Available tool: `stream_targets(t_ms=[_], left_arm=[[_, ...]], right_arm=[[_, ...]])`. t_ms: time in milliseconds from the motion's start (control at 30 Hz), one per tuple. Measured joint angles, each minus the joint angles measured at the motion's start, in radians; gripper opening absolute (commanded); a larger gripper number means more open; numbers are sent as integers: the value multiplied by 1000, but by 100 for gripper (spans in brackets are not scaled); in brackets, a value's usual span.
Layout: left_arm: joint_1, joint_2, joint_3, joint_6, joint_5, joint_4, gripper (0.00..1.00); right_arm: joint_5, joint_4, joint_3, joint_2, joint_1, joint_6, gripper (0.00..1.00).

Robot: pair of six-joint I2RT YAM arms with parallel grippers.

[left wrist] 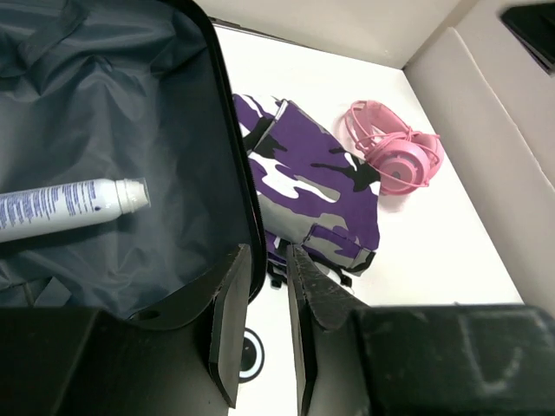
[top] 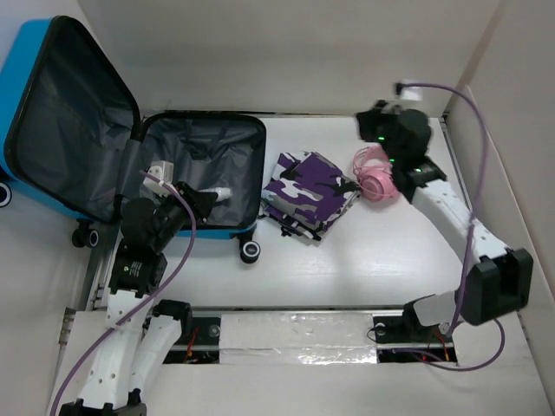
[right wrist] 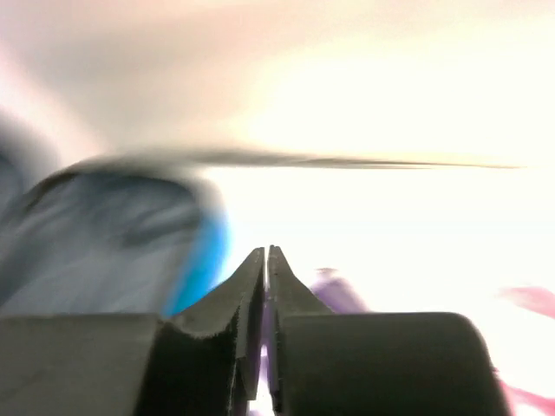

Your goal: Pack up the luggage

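The luggage [top: 204,165] lies open at ten o'clock on the worktop [top: 364,260], with a white tube [left wrist: 69,204] inside. The left pincer [left wrist: 265,260] hovers at its rim, slightly parted and empty. The right pincer [right wrist: 266,256], at two o'clock, is pressed closed on nothing.

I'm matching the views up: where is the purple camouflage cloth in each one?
Top external: purple camouflage cloth at centre, just right of the luggage.
Left wrist: centre, above the jaws.
Right wrist: a purple blur right of the jaws, probably it.
Shared landmark: the open luggage, left of it.
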Motion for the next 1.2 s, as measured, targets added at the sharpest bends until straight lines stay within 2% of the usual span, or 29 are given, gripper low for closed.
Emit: stream_targets(t_ms=[33,100,133,233,467,633,1033,1200], left_arm=[[0,1,0,0,5,1,21],[0,3,0,0,8,1,22],[0,7,0,0,8,1,23],[0,20,0,0,9,1,24],[0,42,0,0,14,1,24],[-1,44,0,0,19,2,24],[-1,46,0,0,35,2,25],[-1,46,0,0,36,2,25]], right_arm=[[12,5,-52,-45,-78,-3,39],[78,-5,-141,-95,-210,-6,63],[104,-15,-172,-101,-251,-5,81],[166,-67,-251,-79,-337,-8,99],[220,-142,-243,106,-492,25,100],[144,-152,-201,245,-507,42,100],[54,-103,-264,176,-466,80,100],[-1,-100,-261,218,-482,119,100]])
